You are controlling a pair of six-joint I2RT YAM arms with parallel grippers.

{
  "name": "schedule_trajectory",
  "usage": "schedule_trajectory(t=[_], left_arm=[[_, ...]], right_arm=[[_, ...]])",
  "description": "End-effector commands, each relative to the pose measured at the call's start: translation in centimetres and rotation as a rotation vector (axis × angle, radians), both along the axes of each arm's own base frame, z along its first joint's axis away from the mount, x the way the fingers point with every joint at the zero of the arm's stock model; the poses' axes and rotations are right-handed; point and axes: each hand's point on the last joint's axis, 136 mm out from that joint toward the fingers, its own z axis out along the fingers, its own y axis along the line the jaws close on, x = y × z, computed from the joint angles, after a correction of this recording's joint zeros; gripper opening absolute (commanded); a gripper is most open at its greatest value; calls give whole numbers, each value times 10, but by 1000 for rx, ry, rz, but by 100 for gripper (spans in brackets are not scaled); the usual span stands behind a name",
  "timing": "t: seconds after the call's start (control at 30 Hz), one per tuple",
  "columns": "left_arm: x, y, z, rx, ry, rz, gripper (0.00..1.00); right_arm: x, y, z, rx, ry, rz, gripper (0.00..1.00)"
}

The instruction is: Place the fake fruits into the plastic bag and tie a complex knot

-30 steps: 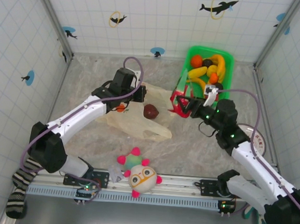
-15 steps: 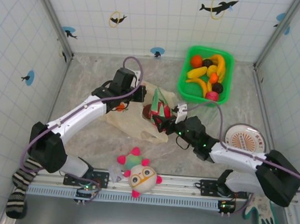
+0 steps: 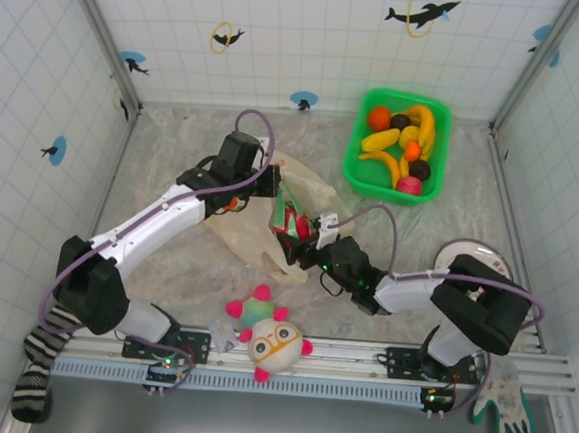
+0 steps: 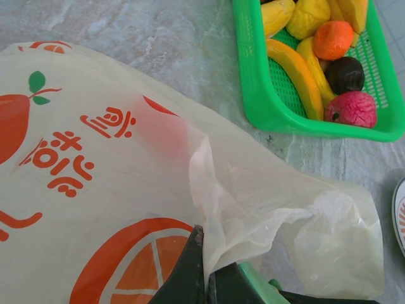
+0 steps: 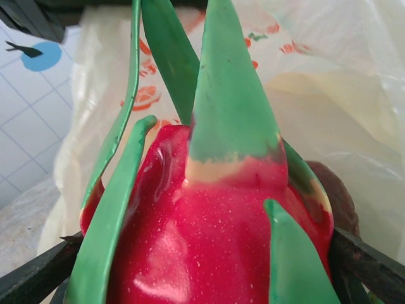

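The thin translucent pale-yellow plastic bag (image 4: pixel 95 158) lay on the tabletop (image 4: pixel 190 38), its mouth edge pinched in the pressed-together left tool (image 4: pixel 205 272). The right tool (image 3: pixel 298 235), spread wide around a glossy red fake dragon fruit with stiff green leaves (image 5: pixel 215 228), held it at the bag's mouth. Light, hard and slippery by its look, it was best gripped across the round body, not the leaves; the bag's film looked flimsy. More fake fruits (image 4: pixel 333 39) sat in a green plastic basket (image 4: pixel 278 107) beyond the bag.
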Motion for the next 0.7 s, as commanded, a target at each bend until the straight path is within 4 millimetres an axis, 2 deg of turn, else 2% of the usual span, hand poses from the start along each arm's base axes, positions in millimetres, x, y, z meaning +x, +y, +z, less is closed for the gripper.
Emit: schedule_trajectory(t=[0.0, 0.27, 0.57, 0.67], left_arm=[[2, 9, 21, -27, -33, 48, 0], [-4, 9, 28, -59, -38, 46, 0], [-9, 8, 28, -72, -26, 32, 0], [-8, 8, 27, -77, -21, 40, 0]], right_arm=[[10, -2, 36, 171, -63, -63, 76], [24, 10, 31, 236, 19, -67, 76], [39, 34, 52, 339, 60, -23, 75], [44, 41, 49, 340, 91, -24, 75]])
